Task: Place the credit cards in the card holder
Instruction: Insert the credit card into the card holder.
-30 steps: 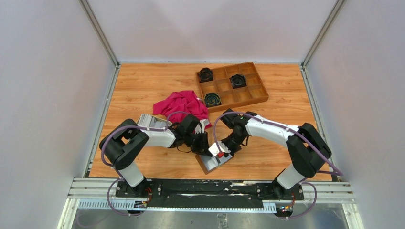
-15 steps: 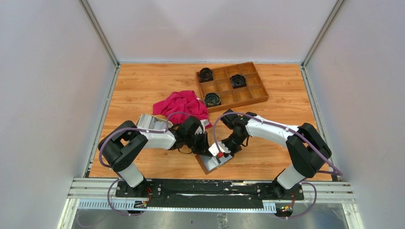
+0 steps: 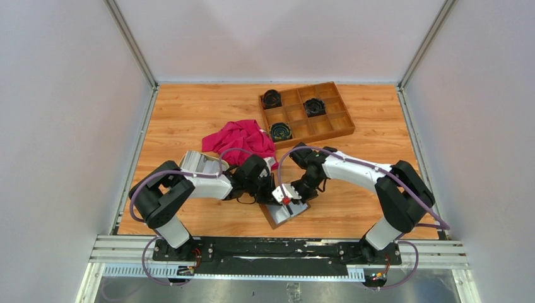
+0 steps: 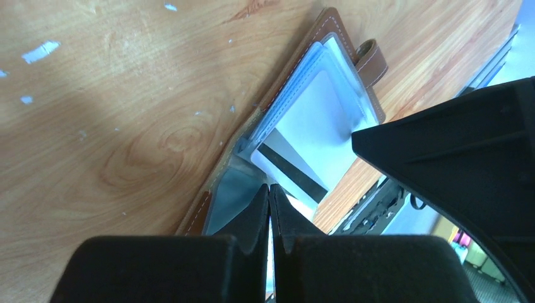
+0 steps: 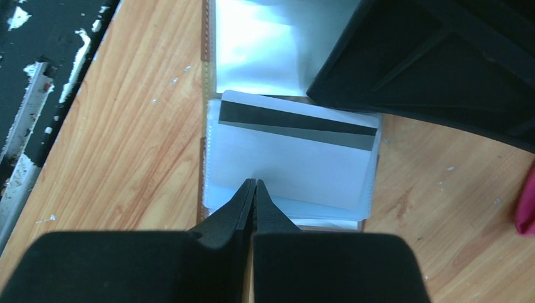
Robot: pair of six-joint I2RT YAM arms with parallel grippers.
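Observation:
The brown leather card holder (image 3: 285, 216) lies open near the table's front edge, clear pockets up, snap tab (image 4: 371, 58) at its far end. A white credit card (image 5: 296, 158) with a black stripe lies partly inside a clear pocket; it also shows in the left wrist view (image 4: 293, 167). My right gripper (image 5: 254, 183) (image 3: 284, 197) is shut, its tips pressed on the card's near edge. My left gripper (image 4: 269, 188) (image 3: 272, 192) is shut, its tips at the pocket's mouth beside the card. A grey-white stack of cards (image 3: 199, 162) lies by my left arm.
A red cloth (image 3: 243, 137) lies bunched just behind both grippers. A wooden compartment tray (image 3: 328, 126) with three black round objects stands at the back right. The black front rail (image 5: 38, 76) runs close to the holder.
My right gripper has moved a little left and away from the front edge, over the holder. My left gripper has edged right toward it.

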